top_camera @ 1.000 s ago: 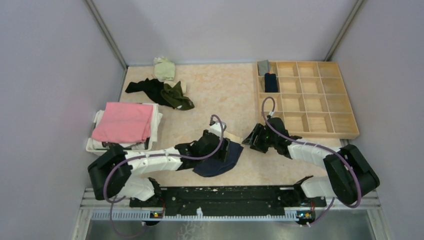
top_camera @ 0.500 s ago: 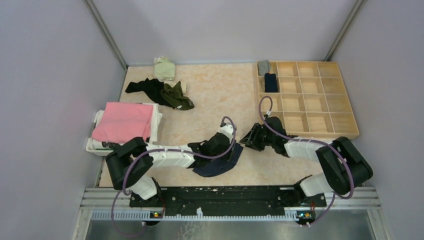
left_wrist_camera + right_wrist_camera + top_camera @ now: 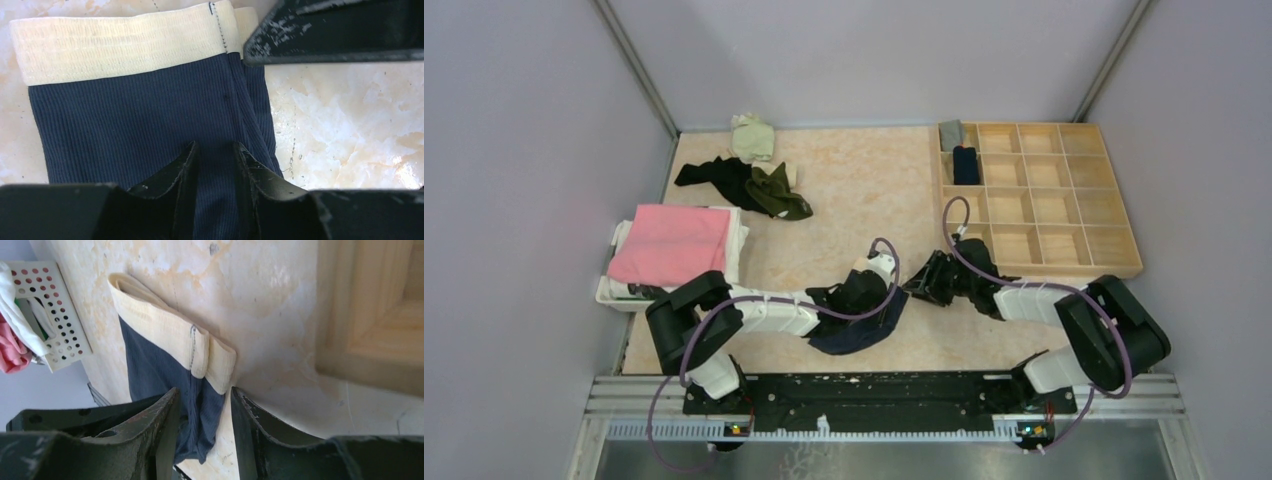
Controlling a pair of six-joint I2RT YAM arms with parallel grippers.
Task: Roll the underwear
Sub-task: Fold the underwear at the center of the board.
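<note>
The navy underwear (image 3: 854,335) lies on the table (image 3: 844,190) between both arms. The left gripper (image 3: 216,159) is closing on its fabric. The right gripper (image 3: 202,407) straddles its edge near the waistband end, but whether it is clamped cannot be told.

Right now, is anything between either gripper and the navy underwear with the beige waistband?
Nothing visible. The left gripper and the right gripper both straddle the navy underwear, with fabric between their fingers and bare table beside it. I cannot tell whether either has clamped it.
</note>
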